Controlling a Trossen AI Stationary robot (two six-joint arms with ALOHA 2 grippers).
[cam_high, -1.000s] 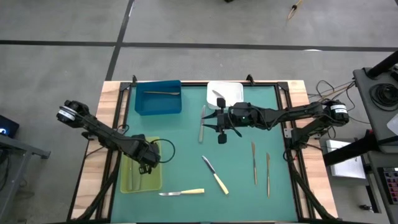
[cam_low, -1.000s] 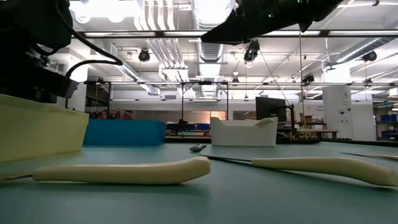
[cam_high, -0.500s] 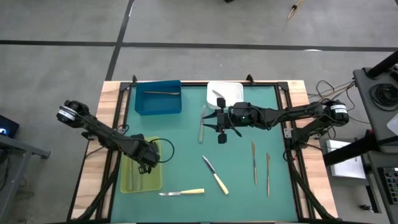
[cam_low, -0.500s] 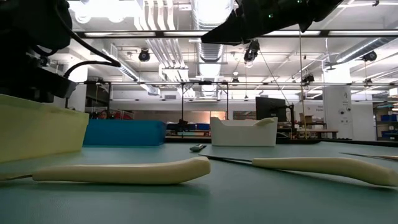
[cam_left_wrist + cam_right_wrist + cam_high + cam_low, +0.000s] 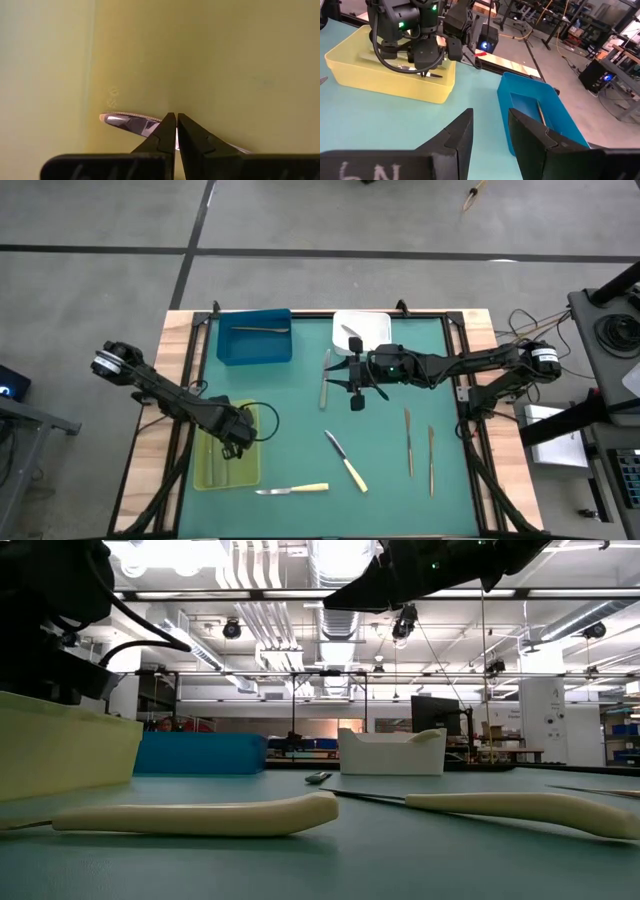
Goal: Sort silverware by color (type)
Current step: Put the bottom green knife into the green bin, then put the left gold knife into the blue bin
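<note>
High view shows us both arms over the green table (image 5: 300, 420). Our left gripper (image 5: 236, 442) sits in the yellow-green tray (image 5: 205, 470) at the table's near left, its fingers (image 5: 167, 131) pressed shut, tips just above a grey blade (image 5: 131, 123) lying on the tray floor; we cannot tell if they touch it. Our right gripper (image 5: 334, 377) hangs above the table's middle, near the white tray (image 5: 372, 326), with its fingers (image 5: 461, 134) partly apart and nothing between them.

We see the silverware spread out: a grey utensil (image 5: 324, 379) lies just beside the right gripper, two knives with pale yellow handles (image 5: 346, 462) (image 5: 291, 490) lie at the near middle, and two slim pieces (image 5: 408, 442) (image 5: 431, 460) lie side by side toward the right. One piece (image 5: 262, 329) rests in the blue tray (image 5: 255, 348), another (image 5: 352, 334) in the white tray.
</note>
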